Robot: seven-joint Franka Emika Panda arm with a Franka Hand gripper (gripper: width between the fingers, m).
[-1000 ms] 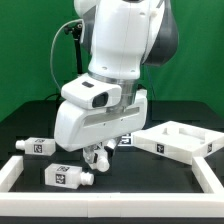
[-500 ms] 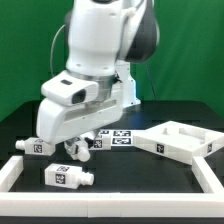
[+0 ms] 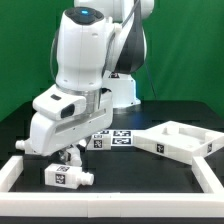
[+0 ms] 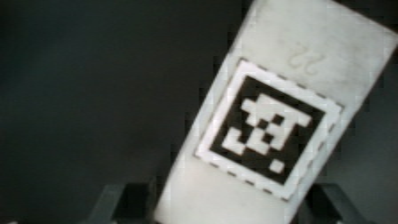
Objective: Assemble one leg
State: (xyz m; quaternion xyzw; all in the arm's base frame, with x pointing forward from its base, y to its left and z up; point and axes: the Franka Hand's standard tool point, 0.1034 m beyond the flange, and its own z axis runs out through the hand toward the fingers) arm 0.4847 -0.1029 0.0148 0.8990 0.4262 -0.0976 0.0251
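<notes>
Leg (image 3: 66, 177) | lying flat on the surface, lower left of the exterior view, tag facing up | tool (image 3: 69, 159) is low, just behind it, fingers closed on another leg

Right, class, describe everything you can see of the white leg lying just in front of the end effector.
The leg is a white, blocky, plastic-looking piece with a black-and-white marker tag on its side and a narrower stub at the end toward the exterior view's right. It lies flat on the black table, near the white border. The end effector is just behind it; contact cannot be told.
</notes>
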